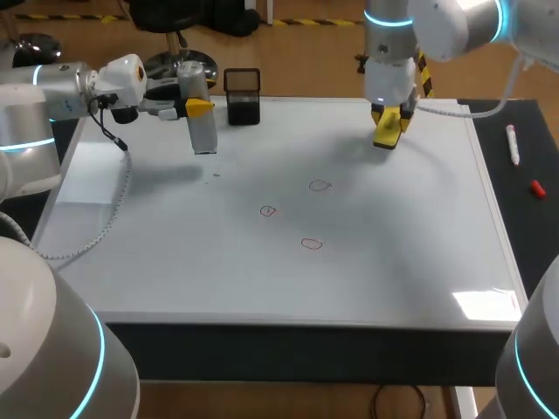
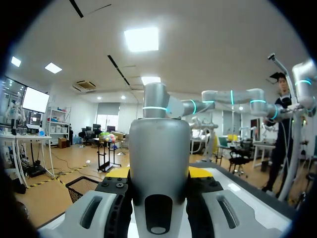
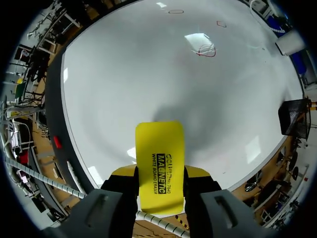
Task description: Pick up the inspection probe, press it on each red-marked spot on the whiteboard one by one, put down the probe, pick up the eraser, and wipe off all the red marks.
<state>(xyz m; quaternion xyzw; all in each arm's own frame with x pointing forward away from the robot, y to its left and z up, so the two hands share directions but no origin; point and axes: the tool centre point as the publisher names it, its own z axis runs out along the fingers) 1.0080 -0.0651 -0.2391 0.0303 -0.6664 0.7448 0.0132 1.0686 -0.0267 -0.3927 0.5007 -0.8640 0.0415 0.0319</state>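
My left gripper pinches the grey inspection probe from two sides, yellow tips flat on its barrel. The probe hangs below the fingers over the whiteboard; I cannot tell whether its end touches. The black mesh basket sits just beside those fingers. My guess is the probe is parked there to stay out of the wiping path, though it has not been put down. My right gripper is clamped on the yellow eraser, one finger on each long side. The pad juts out ahead of the tips, so I judge its end would meet the board before the fingers do. It is held off the surface, with its shadow just ahead of it. All the red marks are unwiped and ahead of the right fingers: the nearest red mark, then the middle red mark, then the farthest red mark. Only plain white board lies between eraser and marks, so a sweep forward has room. The board's edge runs close behind and beside the right fingers, with the red cap and marker on the dark strip past it. I would keep strokes short of that side. The left arm's coiled cable droops well apart from the marks.
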